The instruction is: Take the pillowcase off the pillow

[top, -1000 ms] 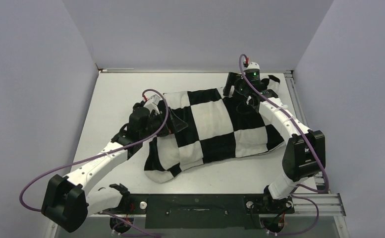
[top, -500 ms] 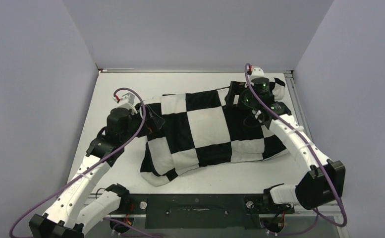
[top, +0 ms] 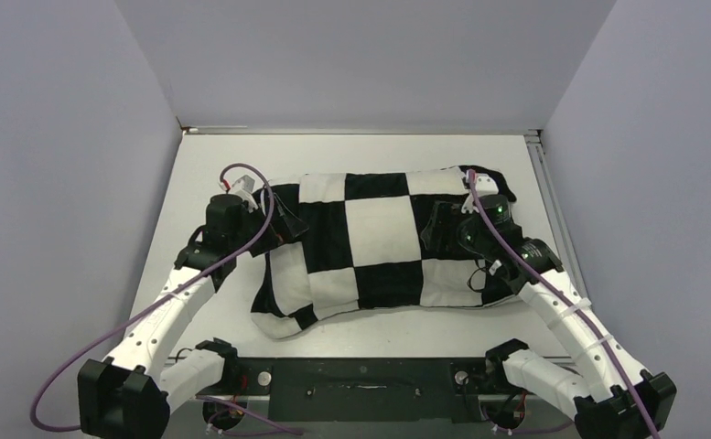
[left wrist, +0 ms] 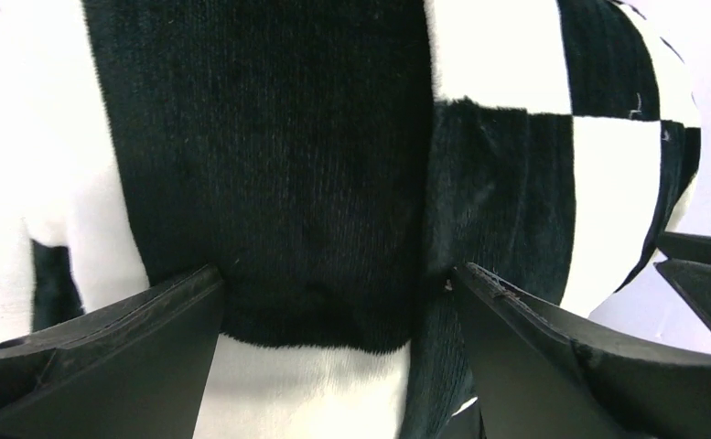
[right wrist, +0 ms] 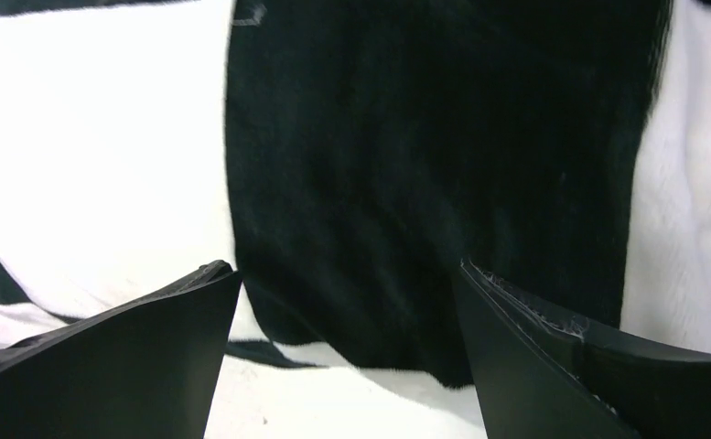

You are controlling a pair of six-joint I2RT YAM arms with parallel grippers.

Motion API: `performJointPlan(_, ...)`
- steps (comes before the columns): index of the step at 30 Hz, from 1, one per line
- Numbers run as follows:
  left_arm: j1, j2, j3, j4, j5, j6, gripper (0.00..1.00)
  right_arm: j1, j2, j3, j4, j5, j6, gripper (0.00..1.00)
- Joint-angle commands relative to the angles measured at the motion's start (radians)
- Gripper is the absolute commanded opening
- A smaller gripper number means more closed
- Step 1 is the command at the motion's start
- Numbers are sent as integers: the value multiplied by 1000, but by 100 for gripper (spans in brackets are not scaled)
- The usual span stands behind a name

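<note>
top external: finds the pillowcase [top: 379, 247] lying across the counter [top: 196, 174], long axis left to right, pillow hidden inside. puts the left jaws at its left end and the right jaws over its right part, neither clearly nearer. wrist views: both spread wide, plush fabric between them, nothing pinched. shows left arm [top: 177, 302] and right arm [top: 562, 311] stretched forward, wrists tipped toward the cloth. probably calls for closing on a fold.

White arm links [top: 164, 315], black joints [top: 118, 402], purple cables [top: 240, 166], green lights [top: 500, 207].

Free table [top: 351, 151] strips beyond and before the bulky pillowcase [top: 379, 238].
</note>
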Motion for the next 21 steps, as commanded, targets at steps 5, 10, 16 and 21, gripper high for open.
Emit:
performJointPlan(5, -1, 55, -64, 224, 153, -94, 96, 1, -135, -163, -42, -15, 146, 90)
performJointPlan(10, -70, 57, -93, 268, 138, -138, 96, -7, -91, -212, 74, -3, 170, 90)
performJointPlan(16, -232, 51, -110, 315, 61, -203, 96, -88, 47, -179, 276, 33, 107, 90)
performJointPlan(21, -331, 20, -142, 368, 6, -263, 96, -117, 173, -55, 345, 77, 16, 90)
